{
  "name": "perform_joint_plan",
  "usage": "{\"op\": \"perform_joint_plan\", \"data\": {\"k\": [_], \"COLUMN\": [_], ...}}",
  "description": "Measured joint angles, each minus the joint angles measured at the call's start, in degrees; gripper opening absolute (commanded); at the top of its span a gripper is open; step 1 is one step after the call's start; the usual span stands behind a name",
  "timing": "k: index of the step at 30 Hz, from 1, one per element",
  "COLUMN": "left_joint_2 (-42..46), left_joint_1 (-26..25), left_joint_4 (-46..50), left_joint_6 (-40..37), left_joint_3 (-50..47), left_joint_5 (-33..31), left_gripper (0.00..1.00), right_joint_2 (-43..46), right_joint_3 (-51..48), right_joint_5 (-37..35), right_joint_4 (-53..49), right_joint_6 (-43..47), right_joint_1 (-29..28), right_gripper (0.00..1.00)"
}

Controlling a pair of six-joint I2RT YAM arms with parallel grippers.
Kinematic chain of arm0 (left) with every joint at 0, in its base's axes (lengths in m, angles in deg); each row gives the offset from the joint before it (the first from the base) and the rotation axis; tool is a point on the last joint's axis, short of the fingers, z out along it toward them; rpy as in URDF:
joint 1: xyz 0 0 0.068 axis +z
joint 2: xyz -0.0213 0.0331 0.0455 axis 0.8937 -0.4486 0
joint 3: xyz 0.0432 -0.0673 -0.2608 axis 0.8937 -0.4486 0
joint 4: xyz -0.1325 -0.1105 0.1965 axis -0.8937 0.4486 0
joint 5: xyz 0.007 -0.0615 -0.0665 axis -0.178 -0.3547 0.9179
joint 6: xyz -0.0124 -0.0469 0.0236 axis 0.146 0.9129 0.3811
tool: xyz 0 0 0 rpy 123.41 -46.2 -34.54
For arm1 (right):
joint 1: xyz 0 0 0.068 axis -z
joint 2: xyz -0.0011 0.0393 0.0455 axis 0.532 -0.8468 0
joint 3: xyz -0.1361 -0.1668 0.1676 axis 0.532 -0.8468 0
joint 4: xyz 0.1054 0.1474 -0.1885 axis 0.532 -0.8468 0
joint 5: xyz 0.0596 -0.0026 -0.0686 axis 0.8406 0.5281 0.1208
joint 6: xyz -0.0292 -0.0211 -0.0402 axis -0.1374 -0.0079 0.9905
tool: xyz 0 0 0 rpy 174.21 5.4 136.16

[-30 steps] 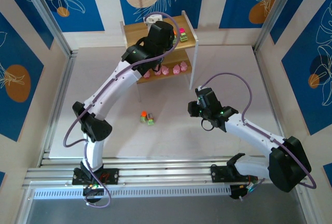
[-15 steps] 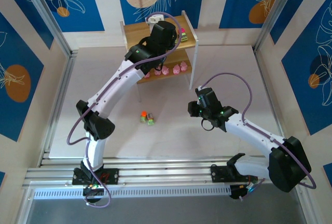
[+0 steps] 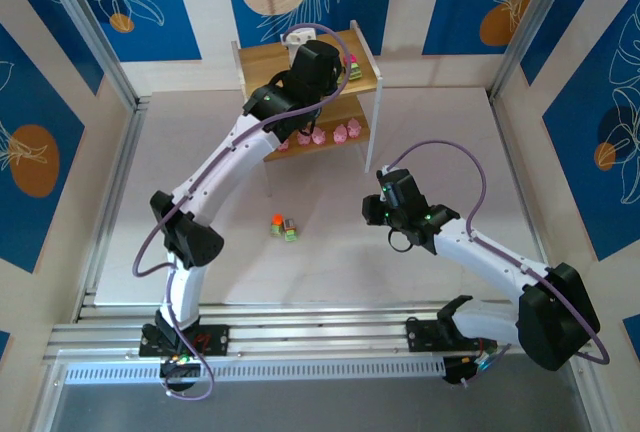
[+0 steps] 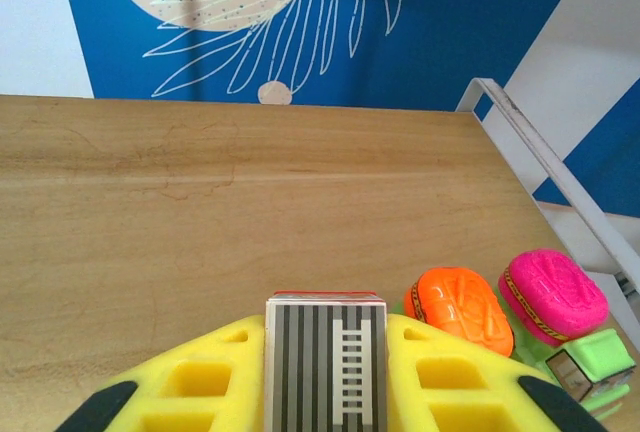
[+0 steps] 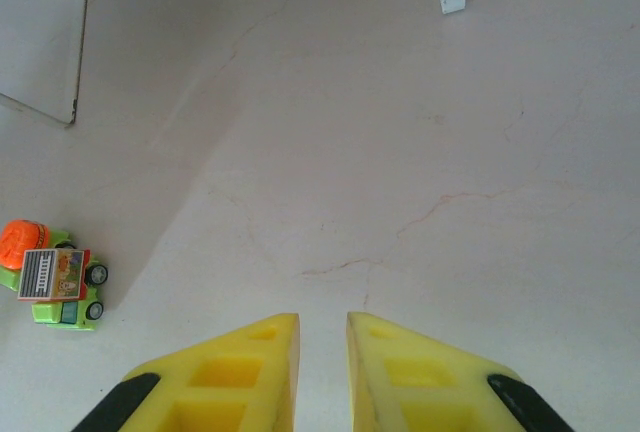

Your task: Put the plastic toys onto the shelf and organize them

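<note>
The left gripper (image 4: 325, 324) is gripping a grille-fronted truck (image 4: 325, 382) above the shelf's top board (image 4: 200, 202); releasing is perhaps risking nudging the orange-topped truck (image 4: 458, 297). The right gripper (image 5: 322, 352) is resting closed, empty.

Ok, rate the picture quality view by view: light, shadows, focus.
Top view: even light, no glare, loose toys too small for detail. Left wrist: sharp wood grain on the shelf, striped toy crisp. Right wrist: soft diagonal shadow across the table, nothing blurred.

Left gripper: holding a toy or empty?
Holding. The left gripper has a striped-faced toy clamped between its yellow fingers, at the shelf top board.
</note>
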Motion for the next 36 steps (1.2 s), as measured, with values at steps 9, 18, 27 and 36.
{"op": "perform_joint_plan", "data": {"k": [9,18,27,36], "left_joint_2": [-0.2,-1.0,-1.7,-1.7], "left_joint_1": [0.0,0.2,0.3,0.3], "left_joint_4": [-0.1,-0.9,-1.4,-2.0], "left_joint_6": [0.0,-0.1,-0.3,-0.5], "left_joint_3": [0.2,0.9,2.3,2.8], "left_joint_5": [-0.2,-0.2,-0.2,-0.1], "left_gripper": [0.27,0.34,0.39,0.46], "right_joint_2": [0.0,0.0,-0.1,-0.2], "right_joint_3": [0.0,0.0,0.0,0.0], "right_joint_5": [0.2,0.4,1.0,1.5], "right_joint_4": [0.0,0.0,0.0,0.1], "right_joint_6": [-0.2,-0.2,-0.2,-0.2], "right_joint_1": [0.2,0.2,0.3,0.3], "right_gripper": [0.2,0.2,0.21,0.21]}}
